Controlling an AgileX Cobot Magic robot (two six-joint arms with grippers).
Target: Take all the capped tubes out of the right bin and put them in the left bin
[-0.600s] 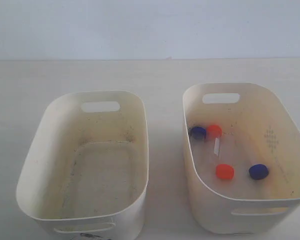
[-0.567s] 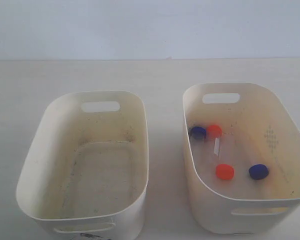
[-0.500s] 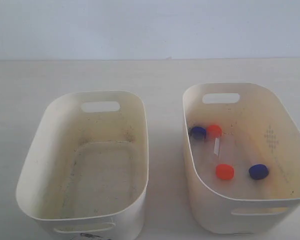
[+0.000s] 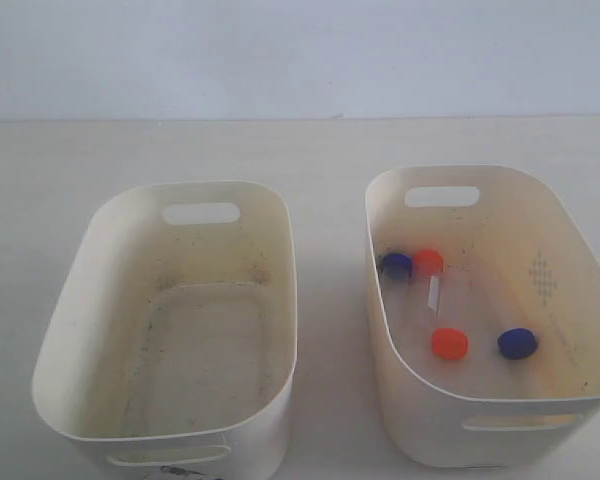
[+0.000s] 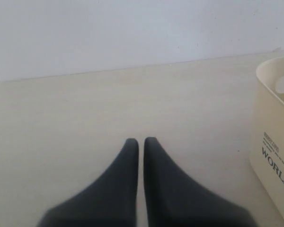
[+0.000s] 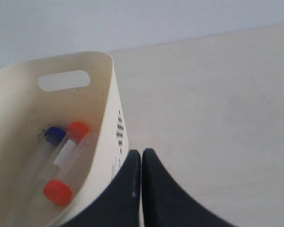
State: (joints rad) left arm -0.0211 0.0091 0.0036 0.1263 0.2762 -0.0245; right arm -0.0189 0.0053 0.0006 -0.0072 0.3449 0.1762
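The right hand (image 6: 141,152) is clenched on nothing, its tips pressed together. It sits just outside the right bin (image 6: 109,101), beside the dotted outer wall. The capped tubes (image 6: 57,192) lie across that wall on the bin floor, all four of them. Their long axes run roughly along the bin's length, toward the far handle slot (image 6: 64,80). The left hand (image 5: 140,140), also clenched and empty, hangs over bare table (image 5: 85,118) near the left bin (image 4: 65,340), which holds no tube. The right arm looks the nearer. It probably has to clear the rim and unclench before reaching down.
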